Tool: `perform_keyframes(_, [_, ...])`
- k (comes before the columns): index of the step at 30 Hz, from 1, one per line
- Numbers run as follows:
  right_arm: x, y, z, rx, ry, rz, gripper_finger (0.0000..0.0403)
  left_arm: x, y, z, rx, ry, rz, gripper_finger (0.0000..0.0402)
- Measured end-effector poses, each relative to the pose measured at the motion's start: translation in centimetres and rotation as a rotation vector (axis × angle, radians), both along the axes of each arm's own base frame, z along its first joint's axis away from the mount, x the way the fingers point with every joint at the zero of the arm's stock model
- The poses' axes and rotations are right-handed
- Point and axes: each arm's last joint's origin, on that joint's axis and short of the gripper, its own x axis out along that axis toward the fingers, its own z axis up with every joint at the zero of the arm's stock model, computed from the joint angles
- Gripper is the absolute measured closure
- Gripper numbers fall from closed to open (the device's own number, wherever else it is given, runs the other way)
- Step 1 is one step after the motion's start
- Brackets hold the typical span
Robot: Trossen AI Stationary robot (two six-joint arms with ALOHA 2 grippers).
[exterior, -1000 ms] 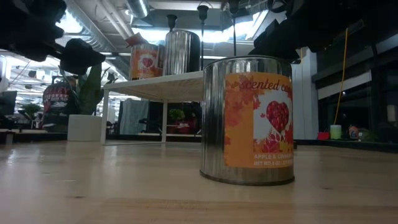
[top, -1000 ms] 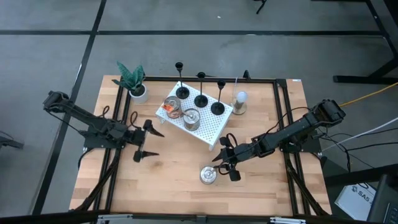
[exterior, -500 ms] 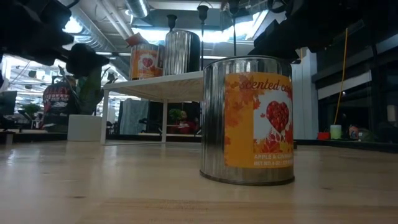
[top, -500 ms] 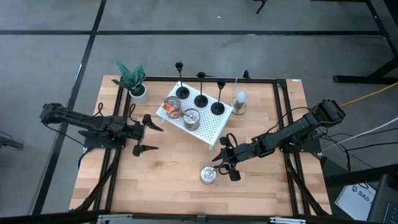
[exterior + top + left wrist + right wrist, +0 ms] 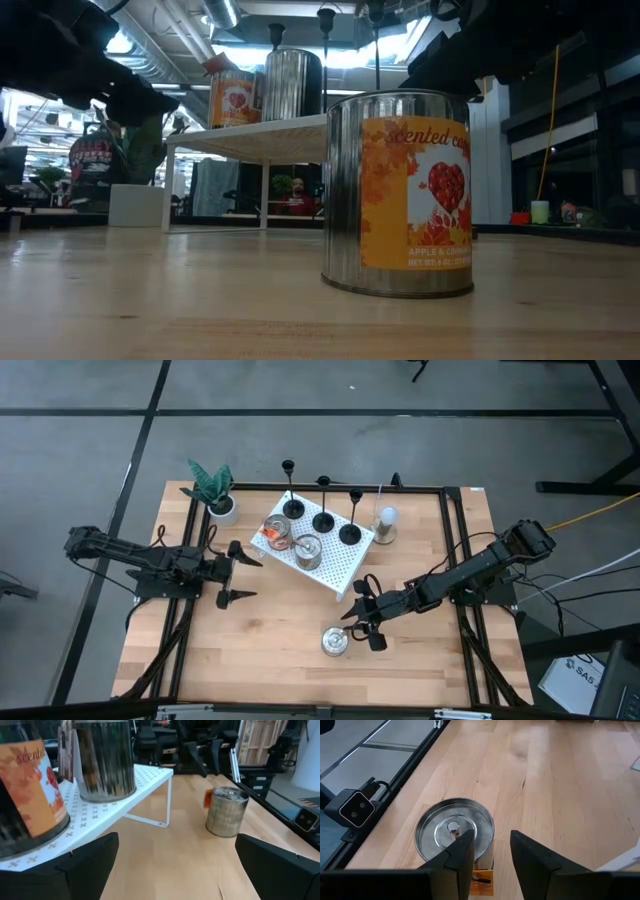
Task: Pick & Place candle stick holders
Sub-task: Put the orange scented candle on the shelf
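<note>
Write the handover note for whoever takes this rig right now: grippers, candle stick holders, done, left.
Left gripper: open, empty, over the table left of the white perforated shelf.
Right gripper: partly closed, just above the candle tin on the table.
Candle stick holders: all three upright in a row on the shelf, behind two more candle tins.
Done: no holder gripped.
Left: whether the shelf is start or goal can't be told; confirm before picking.

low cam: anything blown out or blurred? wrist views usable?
Low view: ceiling lights glare behind the rack; the near tin is sharp, the arms dark silhouettes. Left wrist view: the tins on the rack are blurred. Right wrist view: the tin lid is sharp and evenly lit.
</note>
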Motion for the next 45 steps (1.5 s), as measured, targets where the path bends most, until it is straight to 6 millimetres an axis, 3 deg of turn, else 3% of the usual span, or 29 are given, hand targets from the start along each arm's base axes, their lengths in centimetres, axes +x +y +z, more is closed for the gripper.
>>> perform_keyframes(18, [0.0, -0.1, 0.0, -0.01, -0.008, -0.021, 0.0273, -0.1, 0.0, -1.6, -0.016, 0.011, 0.011, 0.0001])
perform_keyframes(27, [0.0, -0.1, 0.0, -0.011, -0.008, -0.022, 0.0273, -0.3, 0.1, -2.6, -0.003, 0.116, 0.017, 0.0001])
perform_keyframes(45, [0.0, 0.0, 0.0, -0.001, -0.004, -0.012, 0.0273, -0.3, 0.1, -2.7, -0.026, 0.136, 0.023, 0.0002])
